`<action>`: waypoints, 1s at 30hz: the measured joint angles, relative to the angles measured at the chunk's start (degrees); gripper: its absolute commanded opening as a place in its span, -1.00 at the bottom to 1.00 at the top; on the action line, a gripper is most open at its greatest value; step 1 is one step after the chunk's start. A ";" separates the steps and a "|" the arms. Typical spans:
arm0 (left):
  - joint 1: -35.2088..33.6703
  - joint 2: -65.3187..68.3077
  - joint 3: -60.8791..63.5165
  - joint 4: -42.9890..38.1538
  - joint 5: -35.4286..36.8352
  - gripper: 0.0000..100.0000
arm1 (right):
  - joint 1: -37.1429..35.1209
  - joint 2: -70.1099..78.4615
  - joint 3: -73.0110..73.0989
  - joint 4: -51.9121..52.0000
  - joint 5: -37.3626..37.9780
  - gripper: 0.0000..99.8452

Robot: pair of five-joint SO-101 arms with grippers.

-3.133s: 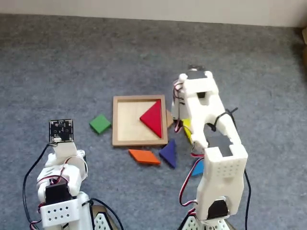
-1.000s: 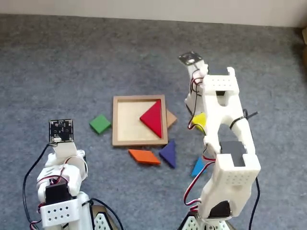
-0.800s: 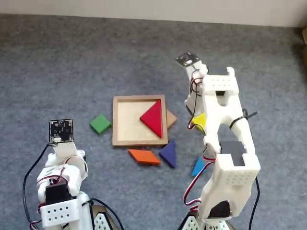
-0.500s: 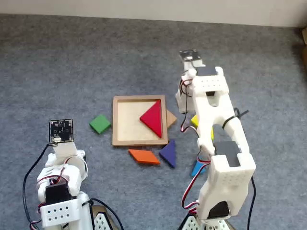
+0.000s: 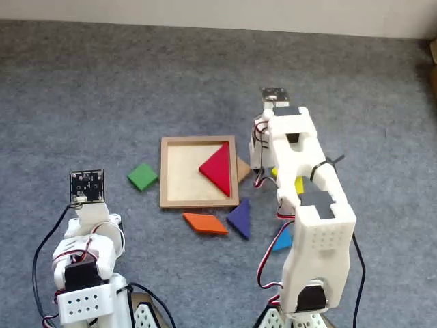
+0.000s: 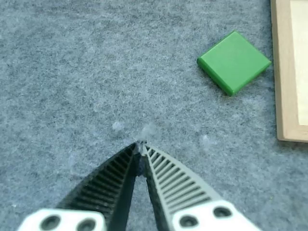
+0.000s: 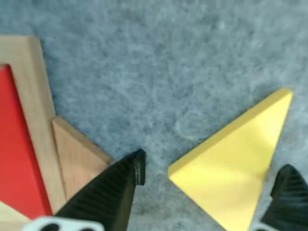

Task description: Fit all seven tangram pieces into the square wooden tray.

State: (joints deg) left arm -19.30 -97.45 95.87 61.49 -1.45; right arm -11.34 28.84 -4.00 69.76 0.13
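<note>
Your right arm point(image 5: 311, 205) has swung back toward the square wooden tray point(image 5: 198, 203). The right fingers point(image 7: 113, 190) stand wide astride the yellow wooden triangle point(image 7: 236, 178), which lies flat on the grey carpeted tabletop point(image 5: 102, 89) at the tray's 3 o'clock. The left fingers point(image 6: 168, 180) are pinched together.

Left hand point(image 6: 141, 148) pinched together, pointing down; right hand point(image 7: 211, 177) spread wide.

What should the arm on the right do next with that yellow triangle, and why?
Probably close the right end effector on the yellow triangle. Its fingers stand open on either side of the piece, which lies outside the wooden tray. Only the red triangle sits in the tray, so the yellow one looks ready to be gripped and carried over.
</note>
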 measured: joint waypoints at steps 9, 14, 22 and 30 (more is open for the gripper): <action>0.00 0.00 0.00 0.00 0.00 -0.99 | 0.79 0.00 0.00 0.00 0.00 -0.40; 0.00 0.00 0.00 0.00 0.00 -0.99 | 1.67 0.00 0.00 0.00 0.00 -0.41; 0.00 0.00 0.00 0.00 0.00 -0.99 | 1.67 0.00 -0.09 1.41 0.00 -0.40; 0.00 0.00 0.00 0.00 0.00 -0.99 | 1.76 0.00 -0.09 2.99 -0.18 -0.40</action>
State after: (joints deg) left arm -19.30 -97.45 95.87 61.49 -1.45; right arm -9.58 28.84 -4.09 72.75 -0.04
